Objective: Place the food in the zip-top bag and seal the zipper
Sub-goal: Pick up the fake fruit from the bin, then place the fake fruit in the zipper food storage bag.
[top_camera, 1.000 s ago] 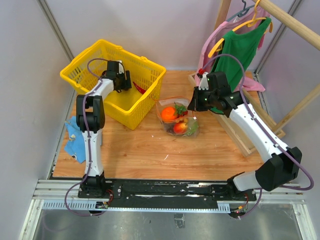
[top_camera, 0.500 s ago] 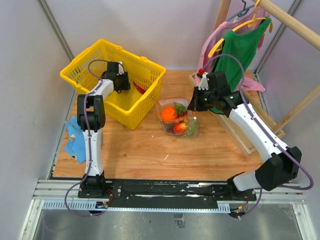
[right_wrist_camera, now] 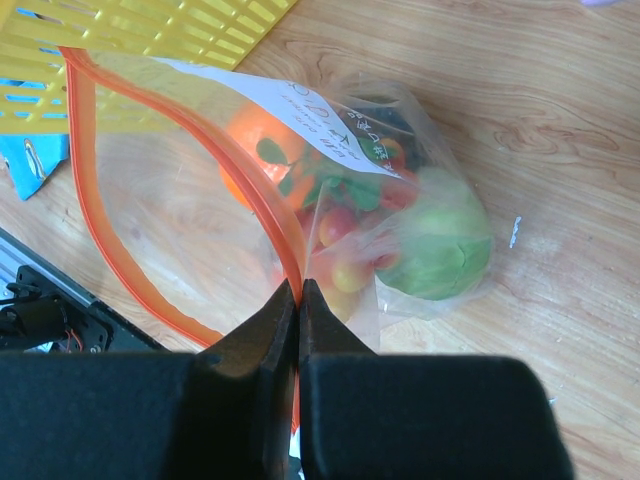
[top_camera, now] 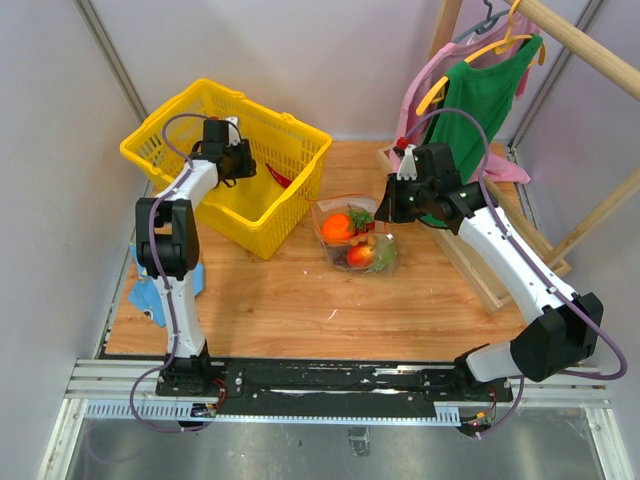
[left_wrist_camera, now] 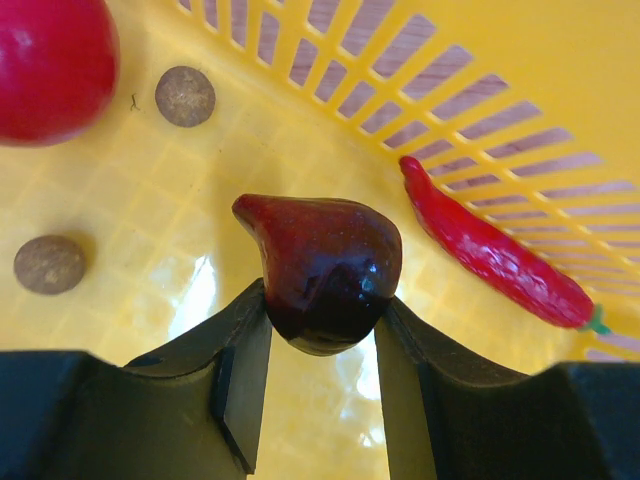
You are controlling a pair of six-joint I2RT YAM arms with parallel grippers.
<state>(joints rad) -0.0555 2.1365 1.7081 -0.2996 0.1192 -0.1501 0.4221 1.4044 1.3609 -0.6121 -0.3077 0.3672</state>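
Note:
Inside the yellow mesh basket (top_camera: 170,110), my left gripper (left_wrist_camera: 322,308) is shut on a dark purple-red toy fruit (left_wrist_camera: 320,260), one finger on each side of it. A red round fruit (left_wrist_camera: 45,60) and a red chili (left_wrist_camera: 495,260) lie on the basket floor. The zip-top bag (top_camera: 355,240) rests on the table with its mouth open, holding an orange (right_wrist_camera: 255,150), a light-green ball (right_wrist_camera: 440,240) and small red pieces. At the right rim of that mouth, my right gripper (right_wrist_camera: 299,290) is shut on the orange zipper (right_wrist_camera: 90,215).
Two brown discs (left_wrist_camera: 185,95) lie on the basket floor. A blue cloth (top_camera: 150,285) lies at the table's left edge. A wooden rack with a green garment (top_camera: 475,100) and its base frame (top_camera: 500,270) stands at the right.
The left gripper's jaws have closed on the dark fruit and the arm has shifted left within the basket. The right arm and bag stay put.

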